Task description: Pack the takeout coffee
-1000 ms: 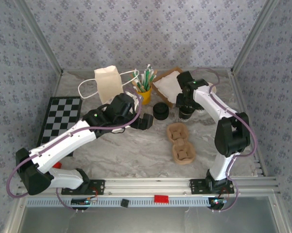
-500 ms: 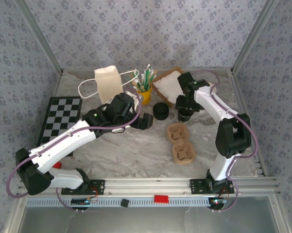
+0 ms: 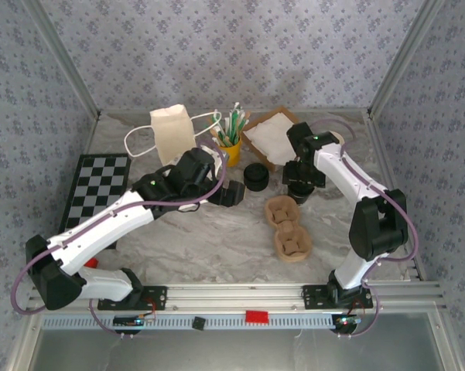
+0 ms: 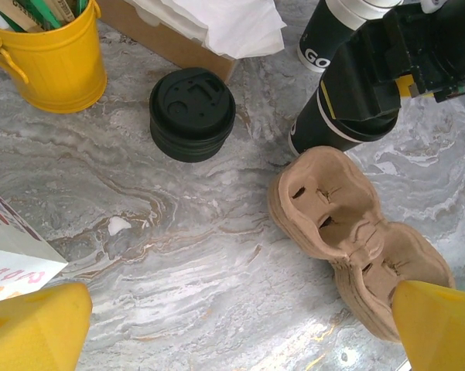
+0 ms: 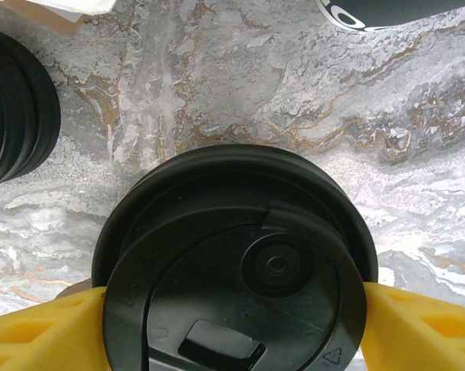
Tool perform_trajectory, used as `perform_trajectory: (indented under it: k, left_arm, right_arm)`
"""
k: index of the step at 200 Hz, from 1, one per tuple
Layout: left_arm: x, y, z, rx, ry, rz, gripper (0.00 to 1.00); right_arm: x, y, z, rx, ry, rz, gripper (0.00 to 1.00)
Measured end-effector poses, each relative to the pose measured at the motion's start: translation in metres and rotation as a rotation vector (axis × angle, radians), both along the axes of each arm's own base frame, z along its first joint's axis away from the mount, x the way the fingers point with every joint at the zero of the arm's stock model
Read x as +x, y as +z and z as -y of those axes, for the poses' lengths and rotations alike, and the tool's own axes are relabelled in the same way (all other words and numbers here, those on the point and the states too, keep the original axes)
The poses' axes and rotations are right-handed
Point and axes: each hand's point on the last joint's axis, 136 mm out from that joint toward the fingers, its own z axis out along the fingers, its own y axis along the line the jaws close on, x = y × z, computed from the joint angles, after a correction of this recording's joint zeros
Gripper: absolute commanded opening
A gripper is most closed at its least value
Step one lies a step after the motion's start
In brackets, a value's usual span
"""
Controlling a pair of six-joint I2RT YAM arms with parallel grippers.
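Hovering at the far end of the pulp cup carrier [image 3: 288, 228], the right end effector [image 3: 302, 185] has a lidded black coffee cup [image 3: 300, 195] between its fingers. The cup stands upright, its long axis vertical, just behind the carrier's far pocket and a little to the right of it. The judgement here is that the coming move is a short carry toward the robot and then a straight drop into that pocket. The carrier's own long axis runs from the cup toward the near edge of the bench [image 3: 217, 239].

The right arm is plainly the nearer. The left end effector [image 3: 230, 193] hangs spread wide and empty over the bench beside a stack of black lids [image 3: 256, 176], with a paper bag [image 3: 172, 133] well behind it.

From the left wrist camera, the cup [image 4: 333, 116] shows its base just beside the carrier's [image 4: 348, 224] far rim. Whether the base rests on the bench or hangs above it cannot be told. A second cup [image 4: 325, 31] stands just behind.

From the right wrist camera, the cup's lid [image 5: 232, 263] sits squarely between the yellow fingers [image 5: 46, 332]. Whether they press the cup or stand just loose of it cannot be told. The lid's breadth covers what lies beneath.
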Motion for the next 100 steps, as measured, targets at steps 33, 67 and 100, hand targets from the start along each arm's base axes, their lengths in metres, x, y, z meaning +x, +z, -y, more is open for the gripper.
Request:
perform_trajectory:
  k: [33,67,100]
  left_arm:
    - [0.001,-0.002,0.001,0.005,0.000,-0.004,0.99]
    - [0.002,0.002,0.002,-0.002,0.000,0.003,0.99]
    - [0.002,0.002,0.002,-0.003,0.001,0.004,0.99]
  right_arm:
    - [-0.003,0.007,0.002,0.007,-0.003,0.008,0.86]
    - [0.000,0.016,0.006,0.014,-0.026,0.028,0.86]
    - [0.005,0.021,0.010,0.025,-0.081,0.046,0.80]
